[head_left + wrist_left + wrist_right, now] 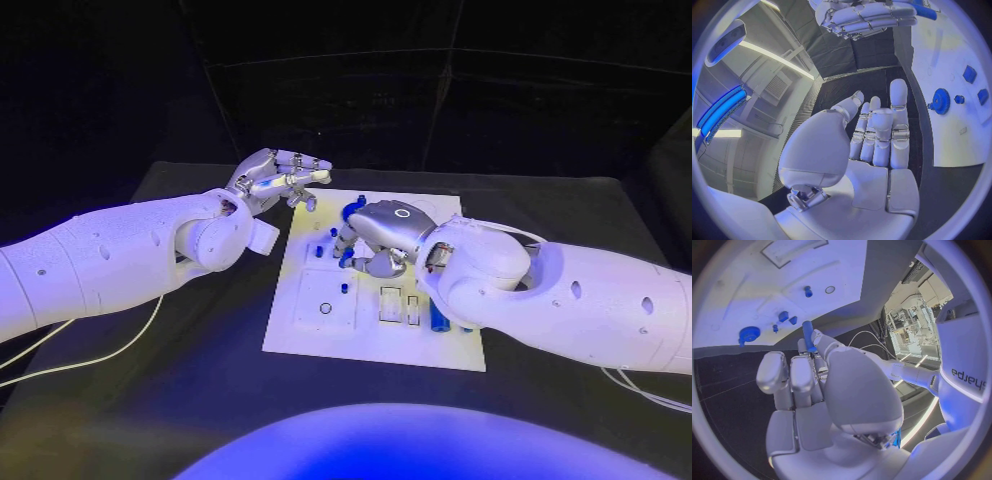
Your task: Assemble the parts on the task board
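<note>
The white task board (325, 335) lies in the middle of the black table. My right hand (382, 232) hovers over the board's far half and pinches a blue peg (808, 335) between thumb and fingers. In the right wrist view, a blue gear (749, 333) and small blue parts (783, 316) stand on the board (767, 285) beyond the fingers. My left hand (281, 178) is raised by the board's far left corner, fingers loosely apart, palm (873, 135) bare. The left wrist view shows the blue gear (942, 101) and my right hand (864, 17).
Small blue pieces (320, 250) stand at the board's left middle, and another blue piece (437, 318) lies near my right forearm. Rectangular slots (391, 303) and a round hole (326, 308) mark the near half. White cables (101, 355) trail beside both arms.
</note>
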Controlling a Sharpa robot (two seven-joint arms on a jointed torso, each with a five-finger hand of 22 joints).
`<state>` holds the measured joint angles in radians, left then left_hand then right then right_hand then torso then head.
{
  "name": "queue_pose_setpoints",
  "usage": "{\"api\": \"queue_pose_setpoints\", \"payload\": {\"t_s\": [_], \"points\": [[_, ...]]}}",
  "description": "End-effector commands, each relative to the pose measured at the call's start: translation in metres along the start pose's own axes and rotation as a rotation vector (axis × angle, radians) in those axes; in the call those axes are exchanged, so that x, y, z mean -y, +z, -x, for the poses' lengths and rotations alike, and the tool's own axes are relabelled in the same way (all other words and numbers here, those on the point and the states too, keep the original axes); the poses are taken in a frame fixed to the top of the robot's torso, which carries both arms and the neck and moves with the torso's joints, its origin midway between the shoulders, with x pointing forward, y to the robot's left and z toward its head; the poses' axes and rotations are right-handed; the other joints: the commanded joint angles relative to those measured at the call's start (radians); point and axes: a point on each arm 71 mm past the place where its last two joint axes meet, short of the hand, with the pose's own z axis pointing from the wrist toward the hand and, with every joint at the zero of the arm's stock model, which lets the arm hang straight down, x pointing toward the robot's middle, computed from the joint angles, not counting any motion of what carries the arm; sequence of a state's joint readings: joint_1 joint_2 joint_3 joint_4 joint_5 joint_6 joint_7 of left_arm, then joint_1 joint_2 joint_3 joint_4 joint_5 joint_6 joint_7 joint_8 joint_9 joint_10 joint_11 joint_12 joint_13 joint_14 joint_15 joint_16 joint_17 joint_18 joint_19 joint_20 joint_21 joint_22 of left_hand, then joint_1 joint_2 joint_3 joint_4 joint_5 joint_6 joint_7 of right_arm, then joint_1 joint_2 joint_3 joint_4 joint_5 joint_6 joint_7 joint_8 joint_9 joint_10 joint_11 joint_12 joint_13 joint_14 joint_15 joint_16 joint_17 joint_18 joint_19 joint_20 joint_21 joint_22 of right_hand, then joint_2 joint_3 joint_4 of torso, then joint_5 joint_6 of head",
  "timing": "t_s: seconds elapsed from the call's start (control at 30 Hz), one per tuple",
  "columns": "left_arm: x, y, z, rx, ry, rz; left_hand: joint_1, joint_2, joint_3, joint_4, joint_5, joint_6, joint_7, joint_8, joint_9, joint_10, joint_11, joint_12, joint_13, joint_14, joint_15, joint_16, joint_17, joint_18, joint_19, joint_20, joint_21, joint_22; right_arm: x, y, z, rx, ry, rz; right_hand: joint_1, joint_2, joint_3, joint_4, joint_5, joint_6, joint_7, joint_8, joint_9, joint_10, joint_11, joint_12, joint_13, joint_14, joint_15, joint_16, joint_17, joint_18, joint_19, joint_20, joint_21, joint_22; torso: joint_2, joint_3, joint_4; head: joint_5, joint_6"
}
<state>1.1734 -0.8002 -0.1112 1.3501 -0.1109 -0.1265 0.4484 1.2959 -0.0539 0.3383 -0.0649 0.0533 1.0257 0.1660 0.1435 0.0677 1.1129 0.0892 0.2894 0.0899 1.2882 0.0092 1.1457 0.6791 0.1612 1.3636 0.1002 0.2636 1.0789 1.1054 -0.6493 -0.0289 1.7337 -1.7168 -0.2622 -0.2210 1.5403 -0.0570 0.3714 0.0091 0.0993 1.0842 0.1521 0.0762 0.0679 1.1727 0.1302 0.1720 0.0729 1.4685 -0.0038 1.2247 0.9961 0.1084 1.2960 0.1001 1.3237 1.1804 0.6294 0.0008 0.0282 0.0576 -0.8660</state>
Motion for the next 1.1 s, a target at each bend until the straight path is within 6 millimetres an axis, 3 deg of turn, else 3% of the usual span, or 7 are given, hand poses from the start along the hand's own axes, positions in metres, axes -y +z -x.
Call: {"api": "queue_pose_setpoints", "payload": {"t_s": [0.03,0.23,0.47,1.1], "points": [[0.001,0.002,-0.001,-0.008,-0.007,-0.009,-0.001,0.007,-0.006,0.0,-0.003,0.0,0.001,0.0,0.0,-0.005,0.002,0.003,0.002,-0.007,-0.002,-0.003,-0.001,0.019,-0.001,0.003,-0.006,-0.001,-0.012,0.005,-0.005,0.024,-0.025,0.08,-0.01,0.002,0.006,-0.001,0.004,0.0,0.006,-0.007,-0.001,0.058,-0.053,-0.003,0.001,0.01,-0.002,0.003,-0.001,-0.018,0.001,0.002,0.004,0.001,0.0,-0.0001,-0.0022,0.014,-0.004],[0.001,0.003,-0.002,-0.008,-0.006,-0.011,-0.001,0.008,-0.006,0.001,-0.003,-0.001,0.001,0.0,0.0,-0.006,0.002,0.003,0.002,-0.007,-0.002,-0.003,0.0,0.019,-0.001,0.003,-0.006,-0.001,-0.026,0.014,-0.027,-0.019,0.001,0.128,-0.013,0.002,0.015,-0.005,0.008,-0.001,0.006,-0.007,-0.001,0.059,-0.053,-0.005,0.002,0.01,-0.002,0.003,-0.001,-0.017,-0.001,0.002,0.003,-0.001,-0.001,-0.0002,-0.003,0.031,-0.007],[0.001,0.002,0.0,-0.004,-0.005,-0.011,-0.001,0.008,-0.006,0.001,-0.003,-0.001,0.001,0.0,0.0,-0.006,0.002,0.003,0.002,-0.007,-0.002,-0.003,0.0,0.019,-0.001,0.003,-0.006,-0.001,-0.024,0.02,-0.045,-0.07,0.015,0.132,-0.019,0.0,0.026,-0.01,0.015,-0.001,0.006,-0.008,-0.001,0.059,-0.053,-0.009,0.002,0.009,-0.002,0.003,-0.003,-0.017,-0.003,0.002,0.003,-0.001,-0.002,0.0,-0.0017,0.05,-0.007],[0.001,0.002,0.003,0.003,-0.001,-0.011,-0.001,0.008,-0.006,0.001,-0.003,-0.001,0.001,0.0,0.0,-0.006,0.002,0.003,0.002,-0.007,-0.002,-0.003,0.0,0.019,-0.001,0.003,-0.006,-0.001,-0.017,0.02,-0.056,-0.14,0.029,0.121,-0.023,-0.001,0.031,-0.012,0.017,-0.002,0.007,-0.008,-0.001,0.058,-0.052,-0.011,0.002,0.008,-0.001,0.003,-0.004,-0.016,-0.005,0.002,0.002,-0.003,0.001,0.0005,-0.0024,0.072,-0.007]]}}
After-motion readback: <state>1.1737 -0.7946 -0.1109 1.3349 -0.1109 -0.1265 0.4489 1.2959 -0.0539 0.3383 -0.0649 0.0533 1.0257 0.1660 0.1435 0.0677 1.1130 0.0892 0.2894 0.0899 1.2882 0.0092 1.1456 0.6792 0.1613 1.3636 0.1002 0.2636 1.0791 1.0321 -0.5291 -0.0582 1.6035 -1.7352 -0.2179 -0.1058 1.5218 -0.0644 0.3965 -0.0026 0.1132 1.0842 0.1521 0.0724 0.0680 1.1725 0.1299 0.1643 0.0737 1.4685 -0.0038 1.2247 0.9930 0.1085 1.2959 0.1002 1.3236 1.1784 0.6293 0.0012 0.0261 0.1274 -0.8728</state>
